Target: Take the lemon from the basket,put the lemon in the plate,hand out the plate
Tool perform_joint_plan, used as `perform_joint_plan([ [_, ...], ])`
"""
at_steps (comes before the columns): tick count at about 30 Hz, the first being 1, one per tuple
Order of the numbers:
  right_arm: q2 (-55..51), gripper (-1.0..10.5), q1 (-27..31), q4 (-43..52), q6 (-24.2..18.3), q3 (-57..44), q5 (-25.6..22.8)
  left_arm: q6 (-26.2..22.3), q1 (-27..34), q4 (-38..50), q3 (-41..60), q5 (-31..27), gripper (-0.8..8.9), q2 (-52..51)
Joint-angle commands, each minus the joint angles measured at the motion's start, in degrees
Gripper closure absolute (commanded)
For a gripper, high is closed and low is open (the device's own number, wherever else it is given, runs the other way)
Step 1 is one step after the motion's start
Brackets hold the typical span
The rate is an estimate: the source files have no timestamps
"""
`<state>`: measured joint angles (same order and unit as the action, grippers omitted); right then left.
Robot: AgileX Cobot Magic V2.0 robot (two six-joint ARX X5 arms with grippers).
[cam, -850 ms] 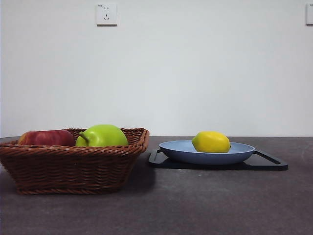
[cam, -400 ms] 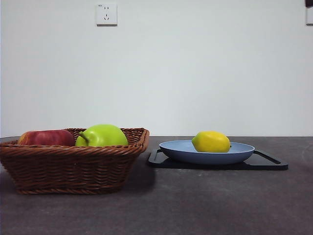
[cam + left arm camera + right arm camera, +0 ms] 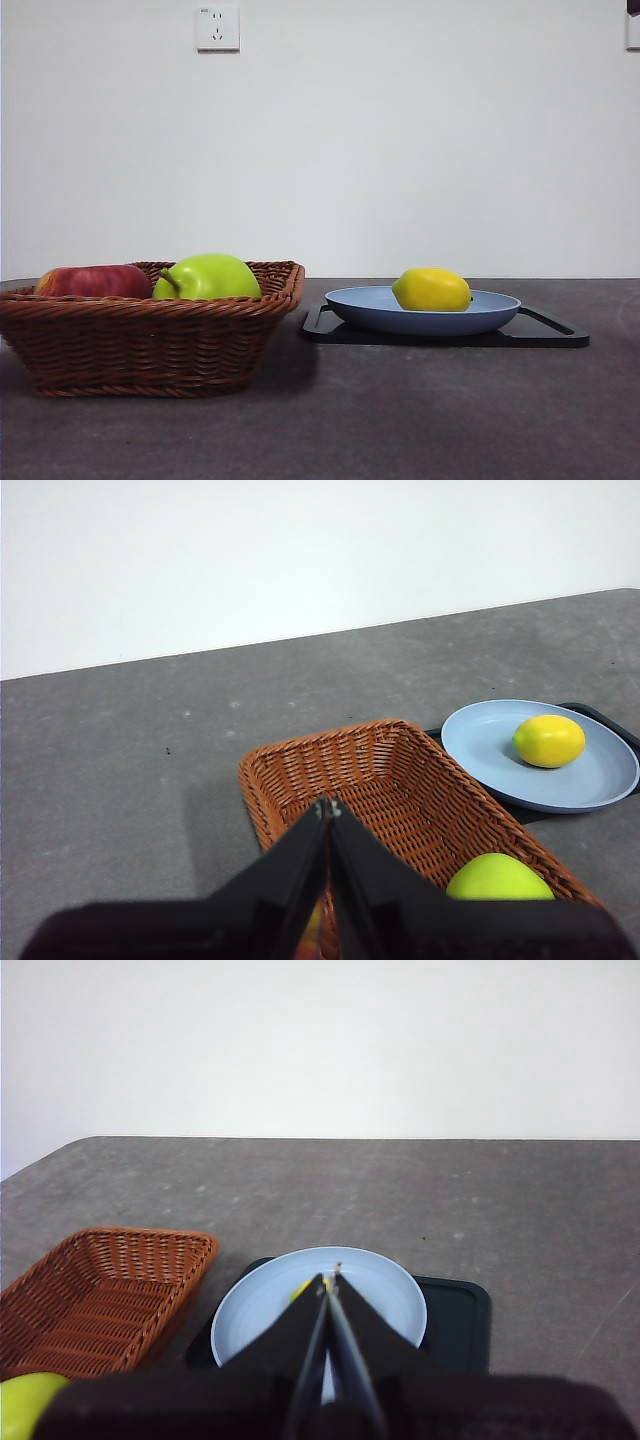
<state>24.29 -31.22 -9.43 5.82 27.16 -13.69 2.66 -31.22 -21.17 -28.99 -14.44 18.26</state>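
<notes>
The yellow lemon [image 3: 432,289] lies in the light-blue plate [image 3: 492,313], which rests on a flat black tray [image 3: 555,335] right of the brown wicker basket [image 3: 150,340]. The left wrist view shows the lemon [image 3: 548,740] in the plate [image 3: 480,742] beyond the basket [image 3: 385,780]. My left gripper [image 3: 327,805] is shut and empty, held up short of the basket. My right gripper [image 3: 330,1278] is shut and empty, held up short of the plate [image 3: 250,1315]; its jaws hide most of the lemon [image 3: 300,1289]. In the front view only a dark tip of an arm [image 3: 633,6] shows at the top right corner.
A green apple [image 3: 207,277] and a red apple [image 3: 93,281] lie in the basket. The green apple also shows in the left wrist view [image 3: 497,878]. The dark grey table [image 3: 420,420] runs to a white wall with a socket [image 3: 218,29].
A dark arm tip has come into the front view's top right corner. The lemon, plate, basket and apples have not moved.
</notes>
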Motion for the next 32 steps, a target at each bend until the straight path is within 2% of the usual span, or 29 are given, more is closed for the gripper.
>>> perform_joint_plan([
  [1, 0.07, 9.4, -0.35, 0.37, 0.76, 0.39, -0.22, 0.52, -0.24, 0.48, -0.42, -0.26, 8.05, -0.02],
  [7, 0.07, 9.4, -0.35, 0.39, 0.74, 0.39, -0.24, 0.07, -0.11, -0.87, -0.26, -0.31, 8.05, -1.03],
  [8, 0.07, 9.4, -0.35, 0.37, 0.74, 0.39, -0.35, -2.45, 0.37, -2.40, -0.26, -0.85, 8.05, -2.27],
  [9, 0.04, 9.4, -0.35, 0.42, 0.76, 0.39, -0.28, -4.63, 1.25, -3.96, -0.26, -1.01, 8.05, -3.76],
  [12, 0.07, 9.4, -0.35, 0.37, 0.76, 0.39, -0.31, -4.52, 6.01, -7.26, 0.37, -1.03, 8.05, -8.79],
  [18, 0.07, 9.4, -0.35, 0.39, 0.76, 0.39, -0.31, -4.42, 20.59, 0.39, 8.74, -0.48, 8.05, -16.74],
  [21, 0.07, 9.4, -0.35, 0.39, 0.76, 0.39, -0.31, -4.17, 25.64, 4.44, 14.01, 0.07, 8.05, -18.12],
  [25, 0.07, 9.4, -0.35, 0.39, 0.76, 0.39, -0.31, -4.00, 28.76, 7.61, 19.65, 0.17, 8.05, -18.10],
  [32, 0.07, 9.4, -0.35, 0.39, 0.76, 0.39, -0.31, -3.72, 31.10, 8.33, 24.96, 1.66, 8.05, -18.12],
])
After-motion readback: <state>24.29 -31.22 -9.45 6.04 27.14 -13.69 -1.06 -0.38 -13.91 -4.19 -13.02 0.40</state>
